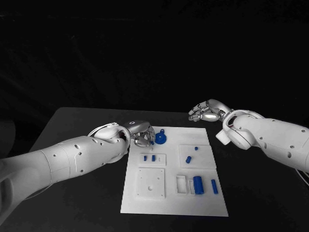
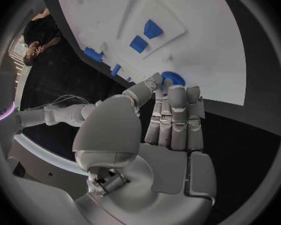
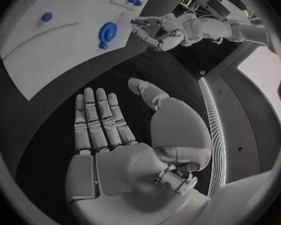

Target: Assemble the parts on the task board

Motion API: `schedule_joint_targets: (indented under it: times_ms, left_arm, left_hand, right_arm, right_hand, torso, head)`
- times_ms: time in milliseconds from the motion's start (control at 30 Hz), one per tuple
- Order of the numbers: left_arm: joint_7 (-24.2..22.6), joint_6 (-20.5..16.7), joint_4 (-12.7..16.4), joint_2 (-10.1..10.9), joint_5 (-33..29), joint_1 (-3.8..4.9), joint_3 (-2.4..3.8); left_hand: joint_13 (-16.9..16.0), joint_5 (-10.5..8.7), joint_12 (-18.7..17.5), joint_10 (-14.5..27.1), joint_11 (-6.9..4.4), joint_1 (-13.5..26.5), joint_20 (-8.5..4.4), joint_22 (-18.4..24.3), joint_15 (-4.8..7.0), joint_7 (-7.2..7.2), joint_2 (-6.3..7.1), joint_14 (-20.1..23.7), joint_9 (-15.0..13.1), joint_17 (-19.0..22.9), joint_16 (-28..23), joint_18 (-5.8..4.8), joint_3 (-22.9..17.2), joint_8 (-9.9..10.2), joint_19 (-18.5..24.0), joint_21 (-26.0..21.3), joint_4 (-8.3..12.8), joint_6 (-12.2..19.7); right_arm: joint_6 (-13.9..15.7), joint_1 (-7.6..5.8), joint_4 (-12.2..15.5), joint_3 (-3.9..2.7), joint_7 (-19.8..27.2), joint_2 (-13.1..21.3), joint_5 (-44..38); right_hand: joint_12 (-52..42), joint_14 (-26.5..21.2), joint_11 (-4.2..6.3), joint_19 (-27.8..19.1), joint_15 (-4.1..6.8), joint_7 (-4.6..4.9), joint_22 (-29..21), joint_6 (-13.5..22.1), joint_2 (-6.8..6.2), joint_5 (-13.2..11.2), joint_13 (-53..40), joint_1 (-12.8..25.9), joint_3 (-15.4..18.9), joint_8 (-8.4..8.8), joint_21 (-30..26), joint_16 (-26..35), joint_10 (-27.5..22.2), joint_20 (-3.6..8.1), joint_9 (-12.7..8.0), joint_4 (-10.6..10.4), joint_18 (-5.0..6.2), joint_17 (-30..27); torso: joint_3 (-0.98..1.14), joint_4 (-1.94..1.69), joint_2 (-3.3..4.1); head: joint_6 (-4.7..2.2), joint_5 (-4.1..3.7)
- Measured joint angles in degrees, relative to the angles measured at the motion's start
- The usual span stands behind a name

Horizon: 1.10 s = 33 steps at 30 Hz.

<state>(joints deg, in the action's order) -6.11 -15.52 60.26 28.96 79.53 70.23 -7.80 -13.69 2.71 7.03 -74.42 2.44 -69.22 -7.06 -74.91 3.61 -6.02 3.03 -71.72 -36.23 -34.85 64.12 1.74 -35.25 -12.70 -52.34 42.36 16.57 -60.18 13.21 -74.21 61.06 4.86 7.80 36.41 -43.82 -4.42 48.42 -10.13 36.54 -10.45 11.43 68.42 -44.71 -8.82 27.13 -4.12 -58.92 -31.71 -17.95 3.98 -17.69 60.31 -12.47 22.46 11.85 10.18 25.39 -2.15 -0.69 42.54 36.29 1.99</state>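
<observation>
The white task board (image 1: pixel 175 205) lies in the middle of the black table. A round blue gear-like part (image 1: pixel 160 138) sits near its far left corner. My left hand (image 1: pixel 137 133) hovers at that edge, its fingers (image 2: pixel 172 117) bent and close together and the thumb closed with them, seemingly on a small blue piece beside the gear (image 2: pixel 173 79). Nothing shows in its palm. My right hand (image 1: pixel 209 111) floats over bare table beyond the board's far right corner, its palm (image 3: pixel 125 160) bare and its fingers (image 3: pixel 97 117) stretched out. From there the gear (image 3: pixel 107 32) and my left hand (image 3: pixel 156 32) are visible.
Small blue pieces (image 1: pixel 149 158) sit in a raised left block, two more (image 1: pixel 189 159) on the right block. A blue cylinder (image 1: pixel 198 184) and a thin blue rod (image 1: pixel 214 186) lie near the front right. A square white plate (image 1: pixel 151 182) occupies the front left.
</observation>
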Motion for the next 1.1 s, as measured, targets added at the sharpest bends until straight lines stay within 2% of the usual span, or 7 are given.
schedule_joint_targets:
  times_ms: [100, 367, 767, 1100]
  left_arm:
    - [0.0, 0.0, 0.2, 0.5, -0.3, -0.02, -0.01]
    - [0.3, 0.7, -0.2, 0.9, -0.7, -0.07, -0.03]
    - [0.4, 1.9, -1.1, 0.0, -1.1, -0.87, -0.07]
    - [0.5, 2.8, -1.5, -0.2, -1.2, -1.43, -0.1]
  left_hand:
    - [0.0, 0.0, 0.0, 0.0, 0.0, 0.0, 0.0, 0.0, -0.04, 0.0, 0.05, 0.0, 0.0, 0.0, 0.0, -0.01, 0.0, -0.2, 0.0, 0.0, 0.0, 0.0]
    - [0.0, -0.01, 0.0, 0.0, 0.0, 0.1, 0.0, 0.0, 0.12, 0.0, -0.1, 0.2, 0.0, 0.0, 0.0, -0.02, 0.0, -0.2, 0.0, 0.0, 0.0, 0.0]
    - [0.0, -0.11, 0.0, 0.0, 0.0, 0.3, 0.01, 0.0, 0.12, -0.08, -0.15, 0.2, 0.1, 0.1, 0.0, -0.03, 0.1, -0.1, 0.0, -0.2, 0.1, 0.1]
    - [0.1, -0.11, 0.0, 0.0, -0.01, 0.3, 0.01, 0.0, 0.11, 0.01, -0.14, 0.2, 0.1, 0.0, 0.0, -0.05, 0.1, -0.1, 0.0, -0.2, 0.1, 0.2]
  right_arm:
    - [0.0, 0.0, 0.0, 0.0, 0.0, 0.0, 0.0]
    - [0.0, 0.0, 0.0, 0.0, 0.0, 0.1, 0.0]
    - [0.0, 0.0, 0.0, 0.0, 0.0, 0.0, 0.1]
    - [0.0, 0.0, 0.0, 0.0, 0.1, 0.0, 0.1]
  right_hand:
    - [0.0, 0.0, 0.0, 0.0, 0.0, 0.0, 0.0, 0.0, 0.0, 0.0, 0.0, 0.0, 0.0, 0.0, 0.0, 0.0, 0.0, 0.0, 0.0, 0.0, 0.0, 0.0]
    - [0.0, 0.0, 0.0, 0.0, 0.0, 0.0, 0.0, 0.0, 0.0, 0.0, 0.0, 0.0, 0.0, 0.0, 0.0, 0.0, 0.0, 0.0, 0.0, 0.0, 0.0, 0.0]
    - [0.0, 0.0, 0.0, 0.0, 0.0, 0.0, 0.0, 0.0, 0.0, 0.2, 0.0, 0.0, 0.0, 0.0, 0.0, 0.0, 0.0, 0.0, 0.0, 0.0, 0.0, 0.0]
    - [0.0, 0.0, 0.0, 0.0, 0.0, 0.0, 0.0, 0.0, 0.0, 0.2, 0.0, 0.0, 0.0, 0.0, 0.0, 0.0, 0.0, 0.0, 0.0, 0.0, 0.0, 0.0]
  torso:
    - [-0.08, -0.02, -0.01]
    - [-0.1, 0.0, -0.02]
    - [-0.11, 0.07, 0.0]
    - [-0.03, 0.13, 0.02]
  head:
    - [-0.03, -0.01]
    - [0.05, 0.1]
    - [0.15, 0.31]
    - [0.16, 0.4]
